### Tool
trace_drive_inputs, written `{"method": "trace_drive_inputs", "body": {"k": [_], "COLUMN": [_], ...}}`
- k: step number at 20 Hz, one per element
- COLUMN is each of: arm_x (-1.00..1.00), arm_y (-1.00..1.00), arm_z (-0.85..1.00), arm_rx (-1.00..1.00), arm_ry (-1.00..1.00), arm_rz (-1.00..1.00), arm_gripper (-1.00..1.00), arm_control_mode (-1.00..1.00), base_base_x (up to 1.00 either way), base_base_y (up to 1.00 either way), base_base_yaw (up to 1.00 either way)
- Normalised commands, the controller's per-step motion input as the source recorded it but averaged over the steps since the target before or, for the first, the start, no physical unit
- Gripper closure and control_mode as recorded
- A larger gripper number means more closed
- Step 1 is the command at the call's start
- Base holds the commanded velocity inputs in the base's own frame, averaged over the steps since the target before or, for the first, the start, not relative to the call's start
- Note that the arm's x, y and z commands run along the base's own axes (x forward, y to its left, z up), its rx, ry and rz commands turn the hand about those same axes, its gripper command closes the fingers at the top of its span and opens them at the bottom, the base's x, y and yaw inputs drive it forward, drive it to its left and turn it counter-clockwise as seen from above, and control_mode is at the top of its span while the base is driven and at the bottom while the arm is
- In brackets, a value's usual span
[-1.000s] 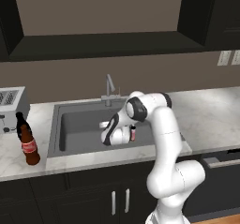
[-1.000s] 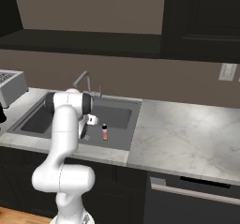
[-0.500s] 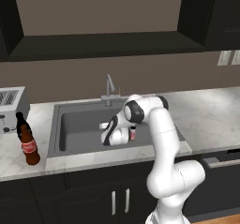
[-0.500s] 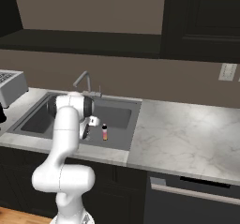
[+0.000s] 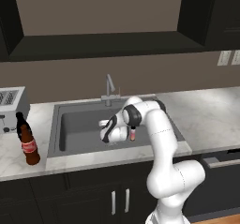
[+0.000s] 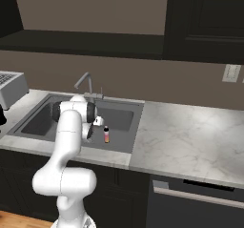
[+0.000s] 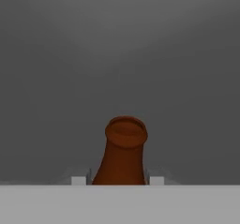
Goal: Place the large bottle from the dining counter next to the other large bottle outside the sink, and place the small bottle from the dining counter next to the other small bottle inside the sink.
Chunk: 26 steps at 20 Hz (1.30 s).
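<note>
Gripper (image 7: 120, 181) narrow, clamped on the neck of a small brown bottle (image 7: 123, 155), open mouth toward the hand camera, grey sink floor behind it. In the left base view the gripper (image 5: 108, 135) is down inside the sink (image 5: 70, 124), hand pointing left and low.

Left to right, left base view: toaster (image 5: 11, 103) at the far edge of the counter (image 5: 206, 117), then the large cola bottle (image 5: 27, 140) upright on the counter just left of the sink, red label band, lettering too small to read. Then the sink basin with the chrome faucet (image 5: 109, 89) behind it. Then a small bottle with a red label (image 5: 133, 133) upright in the basin, just right of the hand; whether this is the gripped one or the other small one I can't tell from here. Right base view has the same small bottle (image 6: 106, 134) standing on the sink floor near the wrist, apart from the arm.

Step, as I judge it: large bottle looks already placed outside the sink; the small bottle is being set down in the basin beside its twin. Next move needs the bottle's base resting flat on the sink floor, then letting go and lifting straight out without knocking either small bottle over. No brand text readable anywhere
</note>
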Motion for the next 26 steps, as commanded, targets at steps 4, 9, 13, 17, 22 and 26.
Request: {"method": "trace_drive_inputs", "body": {"k": [4, 9, 13, 17, 22, 26], "arm_x": [0.5, 0.4, 0.44, 0.33, -0.03, -0.07], "arm_y": [-0.01, -0.06, -0.04, -0.03, -0.05, -0.04], "arm_z": [-0.36, -0.3, -0.27, -0.17, 0.0, 0.0], "arm_rx": [0.0, 0.0, 0.0, 0.0, 0.05, 0.09], "arm_ry": [0.0, 0.0, 0.0, 0.0, -0.02, -0.04], "arm_rz": [0.0, 0.0, 0.0, 0.0, 0.01, 0.04], "arm_gripper": [1.0, 1.0, -1.0, -1.0, -1.0, -1.0], "arm_control_mode": [-1.0, -1.0, -1.0, -1.0, -1.0, -1.0], "base_base_x": [0.0, 0.0, 0.0, 0.0, 0.0, 0.0], "base_base_y": [0.0, 0.0, 0.0, 0.0, 0.0, 0.0], "base_base_yaw": [0.0, 0.0, 0.0, 0.0, 0.0, 0.0]}}
